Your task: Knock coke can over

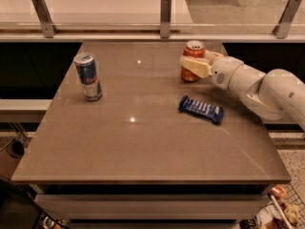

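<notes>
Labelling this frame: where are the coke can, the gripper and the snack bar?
coke can (192, 51): camera view, upper red side.
gripper (196, 63): camera view, its tip, at the coke can.
snack bar (201, 109): camera view, wrapper's middle.

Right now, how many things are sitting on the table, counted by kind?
Cans: 2, the coke can and the blue-and-silver can, both upright.
Snack bars: 1, the blue snack bar wrapper.
Total: 3 on the table.
The end effector is at the coke can, across its front in this view.

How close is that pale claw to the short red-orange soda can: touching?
Cannot tell. In the camera view the gripper overlaps the upright red-orange coke can, hiding any gap.
</notes>
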Controlling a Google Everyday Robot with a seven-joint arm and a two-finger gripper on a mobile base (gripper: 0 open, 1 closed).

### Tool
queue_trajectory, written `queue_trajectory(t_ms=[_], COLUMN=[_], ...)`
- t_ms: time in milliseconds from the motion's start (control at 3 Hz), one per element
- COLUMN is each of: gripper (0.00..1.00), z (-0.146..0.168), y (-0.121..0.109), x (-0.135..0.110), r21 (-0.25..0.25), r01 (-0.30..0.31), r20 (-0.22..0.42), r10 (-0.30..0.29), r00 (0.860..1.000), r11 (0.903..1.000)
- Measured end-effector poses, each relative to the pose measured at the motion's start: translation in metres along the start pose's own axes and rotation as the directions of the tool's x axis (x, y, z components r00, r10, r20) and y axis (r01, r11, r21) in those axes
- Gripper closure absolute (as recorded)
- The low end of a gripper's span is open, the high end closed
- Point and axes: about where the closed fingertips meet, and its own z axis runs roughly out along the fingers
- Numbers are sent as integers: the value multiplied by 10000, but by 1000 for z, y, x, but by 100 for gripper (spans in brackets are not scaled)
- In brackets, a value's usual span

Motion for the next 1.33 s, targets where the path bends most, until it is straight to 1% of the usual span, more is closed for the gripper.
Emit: queue_trajectory(t_ms=[667, 1000, 1333], gripper=[89, 100, 100], z=[4, 6, 7], y=[4, 6, 6], x=[-1, -1, -5], r21=[-82, -116, -128], r01=[1, 1, 71], r20=[5, 7, -80], r10=[-1, -1, -72], r00=[10000, 10000, 9999], r11=[10000, 9999, 9999])
